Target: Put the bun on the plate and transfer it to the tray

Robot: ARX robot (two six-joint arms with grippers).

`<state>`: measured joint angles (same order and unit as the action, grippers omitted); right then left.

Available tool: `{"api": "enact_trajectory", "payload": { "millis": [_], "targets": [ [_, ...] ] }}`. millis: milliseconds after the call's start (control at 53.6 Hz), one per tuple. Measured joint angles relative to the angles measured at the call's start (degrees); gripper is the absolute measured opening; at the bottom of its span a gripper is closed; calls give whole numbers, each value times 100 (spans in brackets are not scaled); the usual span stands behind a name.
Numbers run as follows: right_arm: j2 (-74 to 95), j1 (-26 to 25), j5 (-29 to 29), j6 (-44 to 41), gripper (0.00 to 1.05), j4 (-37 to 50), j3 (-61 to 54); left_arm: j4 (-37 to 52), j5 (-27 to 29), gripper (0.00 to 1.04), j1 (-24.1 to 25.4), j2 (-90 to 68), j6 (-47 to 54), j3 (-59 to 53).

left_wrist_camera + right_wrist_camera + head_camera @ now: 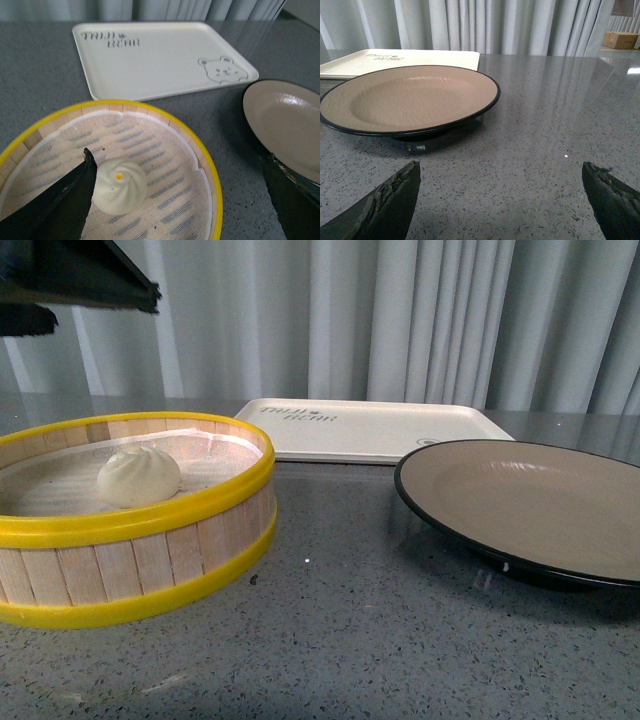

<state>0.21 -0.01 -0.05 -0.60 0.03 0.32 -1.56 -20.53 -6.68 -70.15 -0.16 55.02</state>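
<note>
In the steamer basket (120,565), the bun (138,476) — left fingers (60,200) and right fingers (390,202) wide apart, empty, partly cropped.

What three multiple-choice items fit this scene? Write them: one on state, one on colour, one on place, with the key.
1. State: the left gripper is A) open B) shut, empty C) clamped on food.
2. Colour: the rim of the plate is A) yellow B) black C) white.
3. Place: the bun sits A) on the plate B) in the left gripper C) in the basket.
Key: A, its fingers stand wide apart; B, a black edge rings the tan inside; C, it rests on the basket's cloth.
</note>
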Motion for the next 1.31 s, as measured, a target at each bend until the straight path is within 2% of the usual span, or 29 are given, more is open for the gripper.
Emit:
{"api": "enact_trajectory", "payload": {
  "millis": [56, 149, 354, 727, 1305],
  "targets": [
    [0, 0, 0, 0, 96, 0, 0, -308, 249, 98, -90, -306, 114, 160],
    [0, 0, 0, 0, 96, 0, 0, -199, 601, 98, -186, -737, 315, 247],
    [0, 0, 0, 0, 96, 0, 0, -90, 909, 98, -356, -1152, 811, 339],
    [0, 0, 0, 0, 96, 0, 0, 59, 1172, 98, -363, -1639, 1014, 474],
    [0, 0, -2, 0, 96, 0, 0, 44, 1185, 98, -306, -2098, 824, 748]
  ]
}}
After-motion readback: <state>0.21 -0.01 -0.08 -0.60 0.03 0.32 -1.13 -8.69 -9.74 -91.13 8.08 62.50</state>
